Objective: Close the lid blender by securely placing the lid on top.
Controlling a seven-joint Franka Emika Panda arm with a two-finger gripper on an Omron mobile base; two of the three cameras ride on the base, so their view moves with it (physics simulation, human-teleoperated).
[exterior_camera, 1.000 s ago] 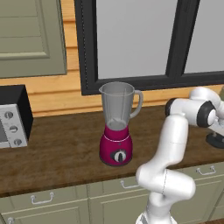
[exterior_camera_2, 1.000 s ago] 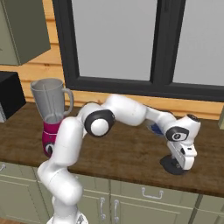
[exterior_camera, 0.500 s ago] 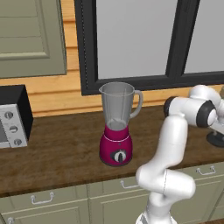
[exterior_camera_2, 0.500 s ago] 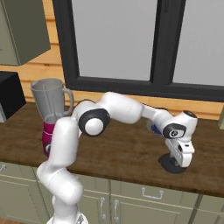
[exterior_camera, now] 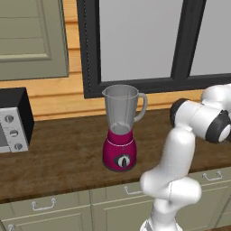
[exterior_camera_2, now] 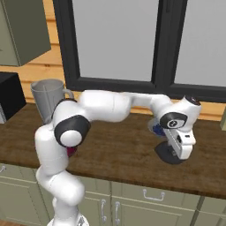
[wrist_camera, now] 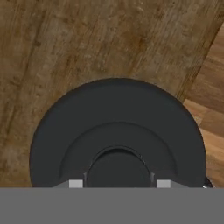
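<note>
One step in: my hand (exterior_camera_2: 175, 155) is down on the lid (wrist_camera: 117, 140), fingers pinched on its raised centre, lid already off the tabletop (exterior_camera_2: 119, 154). It sits well right of the blender (exterior_camera: 122, 131), whose jar stands open. Next: lift higher, carry left over the rim, seat it level. Room above is open; I'd watch the jar handle, the dish behind the lid and the tabletop's front edge.
</note>
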